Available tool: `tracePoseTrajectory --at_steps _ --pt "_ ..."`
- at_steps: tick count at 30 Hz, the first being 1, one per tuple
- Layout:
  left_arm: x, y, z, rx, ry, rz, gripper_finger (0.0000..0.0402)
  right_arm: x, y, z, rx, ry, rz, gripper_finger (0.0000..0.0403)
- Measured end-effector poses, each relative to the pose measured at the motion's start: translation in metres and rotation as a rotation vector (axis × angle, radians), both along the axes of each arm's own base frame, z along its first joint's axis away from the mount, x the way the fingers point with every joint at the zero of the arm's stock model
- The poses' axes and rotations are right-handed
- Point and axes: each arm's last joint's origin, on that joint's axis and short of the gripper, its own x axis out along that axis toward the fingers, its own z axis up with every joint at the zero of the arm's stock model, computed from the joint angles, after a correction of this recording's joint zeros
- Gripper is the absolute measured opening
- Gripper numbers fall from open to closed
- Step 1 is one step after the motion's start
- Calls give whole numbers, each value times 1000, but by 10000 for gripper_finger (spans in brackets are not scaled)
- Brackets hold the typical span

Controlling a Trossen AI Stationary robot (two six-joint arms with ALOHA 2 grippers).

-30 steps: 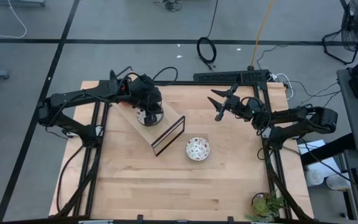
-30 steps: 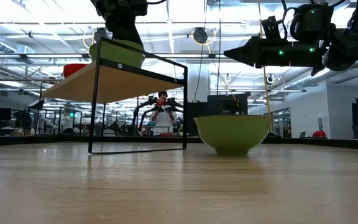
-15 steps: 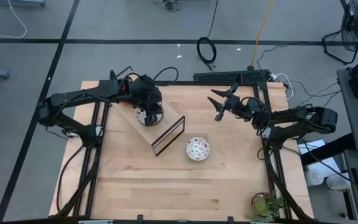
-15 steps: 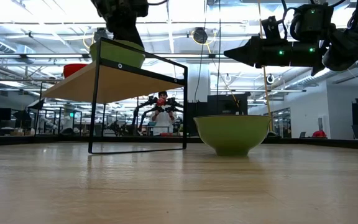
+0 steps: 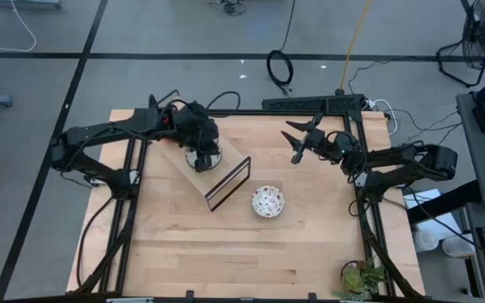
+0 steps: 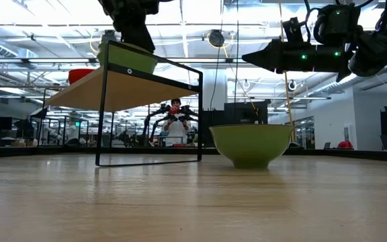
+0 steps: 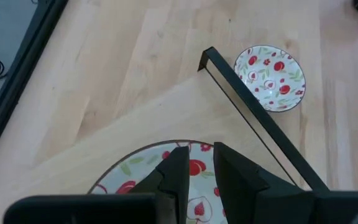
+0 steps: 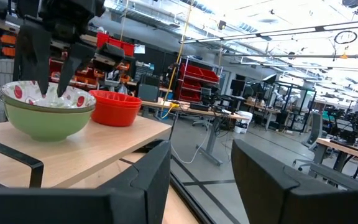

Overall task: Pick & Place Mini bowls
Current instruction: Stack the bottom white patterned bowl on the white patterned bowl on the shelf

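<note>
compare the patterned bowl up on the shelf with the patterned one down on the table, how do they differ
The shelf bowl sits on the raised wooden shelf, stacked in another green bowl; the table bowl stands alone on the tabletop. The left gripper has its fingers over the inside of the shelf bowl; nothing touches the table bowl, and the right gripper hovers open away from it. Both stand upright, white inside with red floral print and green outside.

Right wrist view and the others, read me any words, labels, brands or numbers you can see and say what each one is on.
No readable text in any view.
Patterned bowl on the table: red floral print only, no lettering.
Bowls on the raised shelf: no labels visible.
Room behind the table, in the low and right wrist views: any signs there are too small and blurred to read.
</note>
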Motion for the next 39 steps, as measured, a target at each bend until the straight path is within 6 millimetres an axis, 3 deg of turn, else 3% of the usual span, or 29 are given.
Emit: tracePoseTrajectory --at_steps 14,27,39 --pt "-53 -19 17 -144 128 155 76 0 0 -2 7 15 0 155" --pt "-49 -44 15 -139 167 125 76 0 0 -2 23 7 6 155" --pt "-47 -53 7 -126 197 137 76 1 0 -2 23 7 9 155"
